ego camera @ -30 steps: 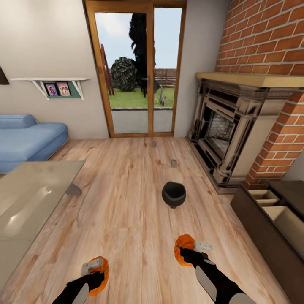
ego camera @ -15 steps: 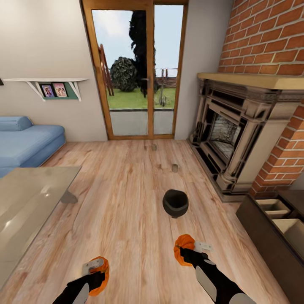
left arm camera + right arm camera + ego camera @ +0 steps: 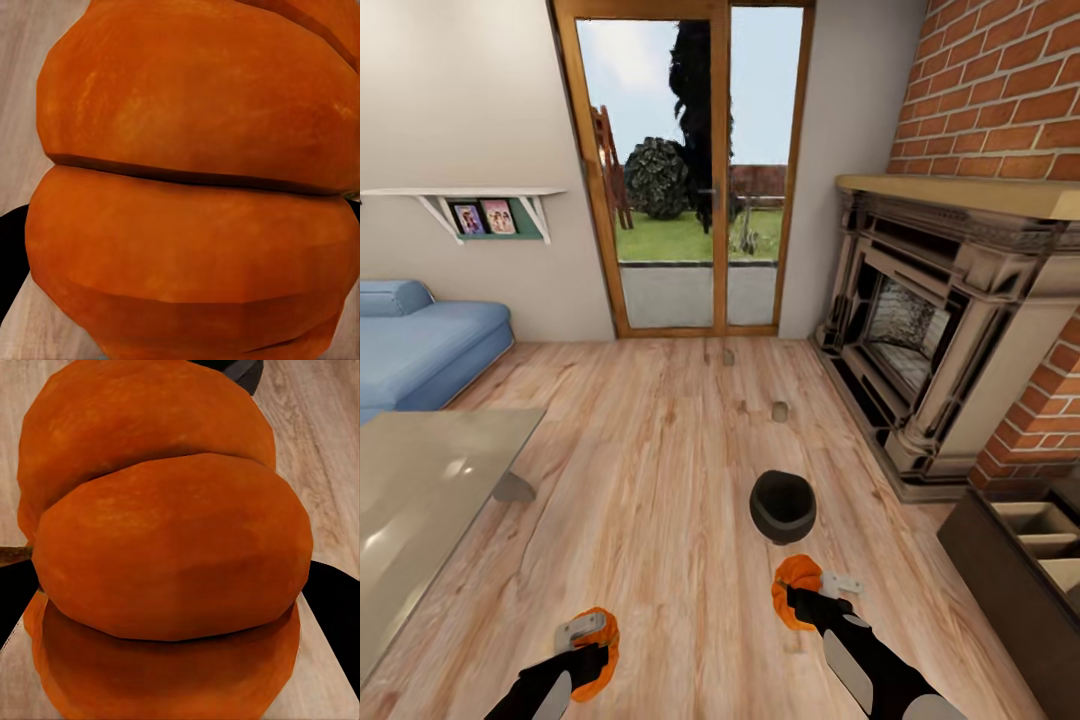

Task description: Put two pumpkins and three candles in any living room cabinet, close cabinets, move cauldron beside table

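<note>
We carry a pumpkin clamped in each end effector, left (image 3: 588,645) and right (image 3: 805,598); rigid, ribbed, likely slippery, best squeezed across their middles. The cauldron (image 3: 782,505) sits at twelve o'clock.

Bright, even daylight; edges stretched, wrist views perhaps slightly soft.

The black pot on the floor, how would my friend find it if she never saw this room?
Start at the big brick fireplace on the right, then look down at the wooden floor in front of it. The cauldron stands there, just ahead of the right gripper and its pumpkin. It is round, black and open-topped, far bigger than the small beige candles beyond it.
</note>
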Controlling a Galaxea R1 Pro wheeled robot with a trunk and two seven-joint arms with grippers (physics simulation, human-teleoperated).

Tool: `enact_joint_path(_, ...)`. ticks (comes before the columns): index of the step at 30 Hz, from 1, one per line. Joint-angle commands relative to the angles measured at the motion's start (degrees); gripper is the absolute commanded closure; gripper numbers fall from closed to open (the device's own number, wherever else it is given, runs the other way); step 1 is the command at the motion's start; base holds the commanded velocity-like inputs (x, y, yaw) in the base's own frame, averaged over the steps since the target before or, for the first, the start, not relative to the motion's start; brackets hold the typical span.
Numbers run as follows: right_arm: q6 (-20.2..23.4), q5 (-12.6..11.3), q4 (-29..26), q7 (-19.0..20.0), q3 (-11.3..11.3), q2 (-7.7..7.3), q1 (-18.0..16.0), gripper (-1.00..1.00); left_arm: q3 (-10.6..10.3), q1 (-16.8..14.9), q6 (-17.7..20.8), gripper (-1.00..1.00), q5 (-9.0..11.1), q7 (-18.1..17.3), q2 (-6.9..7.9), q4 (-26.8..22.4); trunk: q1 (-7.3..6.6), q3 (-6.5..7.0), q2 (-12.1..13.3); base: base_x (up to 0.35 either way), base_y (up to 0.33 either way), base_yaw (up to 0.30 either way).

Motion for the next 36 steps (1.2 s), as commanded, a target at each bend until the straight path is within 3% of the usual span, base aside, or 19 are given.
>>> enact_joint_path(1, 0.2, -0.2, -0.2, -0.6, 0.4, -0.06, -0.1, 1.00, -0.5, 0.0, 0.2, 1.00, 0.5, 0.6, 0.09, -0.1, 0.03, -0.05, 0.0, 0.331, 0.000, 0.000)
enact_joint_path(27, 0.2, -0.2, -0.2, -0.6, 0.4, -0.05, 0.0, 1.00, -0.5, 0.0, 0.2, 1.00, 0.4, 0.6, 0.09, -0.1, 0.03, -0.05, 0.0, 0.329, 0.000, 0.000)
enact_joint_path(36, 0.2, -0.2, -0.2, -0.6, 0.4, -0.06, -0.1, 1.00, -0.5, 0.0, 0.2, 1.00, 0.4, 0.6, 0.09, -0.1, 0.03, -0.05, 0.0, 0.126, 0.000, 0.000)
